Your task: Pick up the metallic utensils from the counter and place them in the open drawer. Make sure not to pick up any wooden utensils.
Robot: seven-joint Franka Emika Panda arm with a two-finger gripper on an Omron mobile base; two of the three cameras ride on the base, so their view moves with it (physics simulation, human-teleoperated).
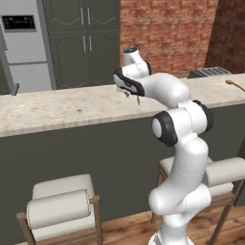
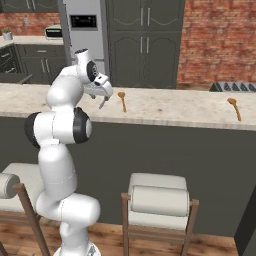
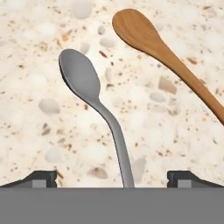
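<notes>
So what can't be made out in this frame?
- Metal spoon: handle end cut off at the hand view's bottom edge.
- Wooden spoon: handle runs off the right edge of the hand view.
- Second wooden spoon: cut by the right edge of the left base view.
- Open drawer: cannot be made out.

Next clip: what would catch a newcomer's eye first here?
The white arm stretched over the counter, its open gripper poised above a metal spoon whose handle runs between the fingertips. Right beside that spoon lies a wooden spoon, apart from it. A second wooden spoon lies farther right on the counter.
</notes>
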